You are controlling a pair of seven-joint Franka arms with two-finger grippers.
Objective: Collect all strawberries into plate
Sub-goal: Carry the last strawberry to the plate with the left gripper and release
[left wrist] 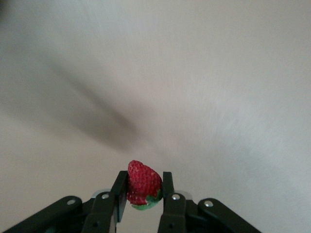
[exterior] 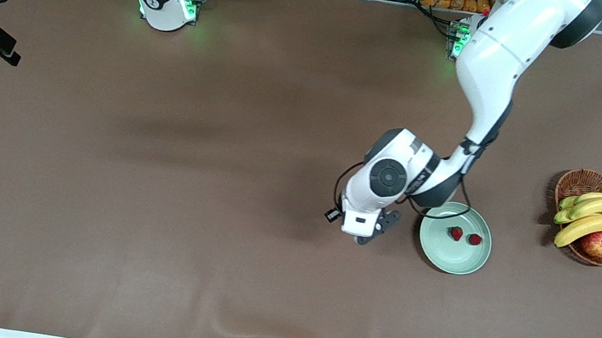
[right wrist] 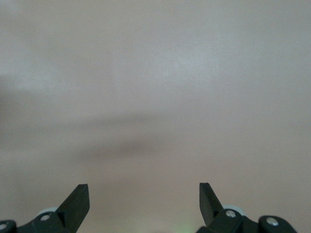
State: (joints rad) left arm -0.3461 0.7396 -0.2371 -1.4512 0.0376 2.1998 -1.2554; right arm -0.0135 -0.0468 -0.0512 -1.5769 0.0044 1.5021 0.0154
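Observation:
In the left wrist view a red strawberry [left wrist: 143,185] with a green cap is pinched between the fingers of my left gripper [left wrist: 143,180], which is shut on it. From the front, the left gripper [exterior: 367,237] hangs just above the brown table, beside the pale mint-green plate [exterior: 454,262] on the side toward the right arm's end. Two strawberries [exterior: 456,233] [exterior: 475,239] lie in the plate. My right gripper [right wrist: 144,190] stands open with nothing between its fingers, over bare table; the right arm waits near its base.
A brown wicker basket [exterior: 579,184] with bananas [exterior: 595,216] and a red-yellow apple [exterior: 598,244] stands toward the left arm's end of the table. The brown cloth buckles at the edge nearest the front camera. My black right gripper juts over the right arm's end.

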